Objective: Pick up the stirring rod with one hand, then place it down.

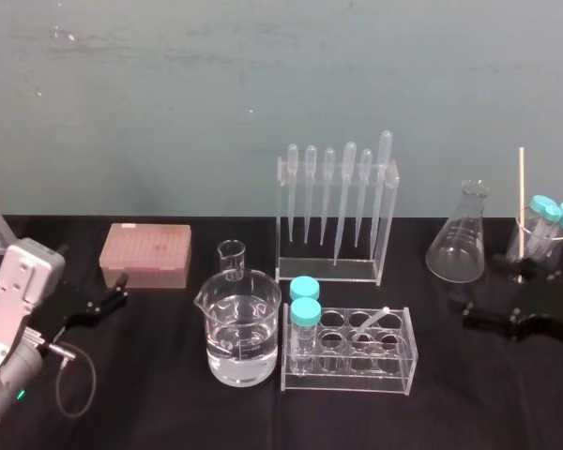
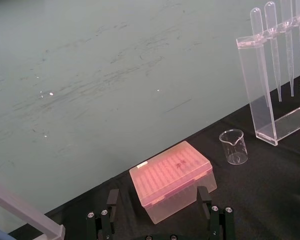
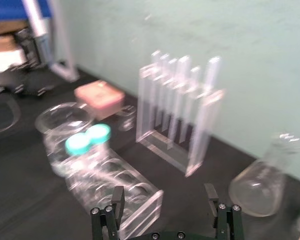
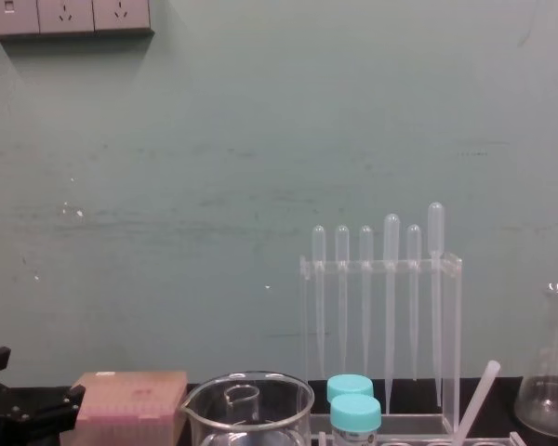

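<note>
Well, nothing is grasped yet. My right gripper is moving with fingers spread near the stirring rod, which stands upright in a beaker. Next I'd reach over and pinch it. The left gripper is parked, fingers spread.

No writing, number or brand can be read from here; the small white label on the pink tip box stays illegible.

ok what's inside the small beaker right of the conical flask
The stirring rod stands upright in the beaker, sticking well above its rim, beside a few teal-capped tubes. The rod's lower end and the beaker's bottom cannot be made out.
</note>
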Available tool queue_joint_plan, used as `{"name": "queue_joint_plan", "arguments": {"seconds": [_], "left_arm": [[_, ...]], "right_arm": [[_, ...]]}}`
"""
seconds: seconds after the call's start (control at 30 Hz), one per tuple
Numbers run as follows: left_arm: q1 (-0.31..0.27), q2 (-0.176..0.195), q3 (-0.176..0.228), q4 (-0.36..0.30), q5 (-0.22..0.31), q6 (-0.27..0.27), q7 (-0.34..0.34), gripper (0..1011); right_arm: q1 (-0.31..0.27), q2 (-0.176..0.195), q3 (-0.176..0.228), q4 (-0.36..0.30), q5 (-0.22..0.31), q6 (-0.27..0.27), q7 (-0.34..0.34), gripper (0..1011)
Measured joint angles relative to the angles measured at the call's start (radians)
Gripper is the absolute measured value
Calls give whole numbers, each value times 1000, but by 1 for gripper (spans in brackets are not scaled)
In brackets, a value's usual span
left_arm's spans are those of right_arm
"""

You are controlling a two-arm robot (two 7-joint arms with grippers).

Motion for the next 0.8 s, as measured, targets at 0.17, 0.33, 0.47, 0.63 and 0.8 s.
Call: {"name": "queue_joint_plan", "arguments": {"seconds": [0.17, 0.33, 0.47, 0.63, 0.8], "left_arm": [[0, 0, 0, 0, 0, 0, 0, 1000], [0, 0, 0, 0, 0, 0, 0, 1000], [0, 0, 0, 0, 0, 0, 0, 1000], [0, 0, 0, 0, 0, 0, 0, 1000], [0, 0, 0, 0, 0, 0, 0, 1000]], "right_arm": [[-25, -42, 24, 15, -39, -39, -79, 1003], [-10, -109, 10, 69, -97, -47, -145, 1003], [7, -163, -8, 124, -135, -53, -180, 1003], [25, -226, -28, 190, -182, -56, -220, 1003], [27, -230, -30, 196, -187, -56, -225, 1003]]}}
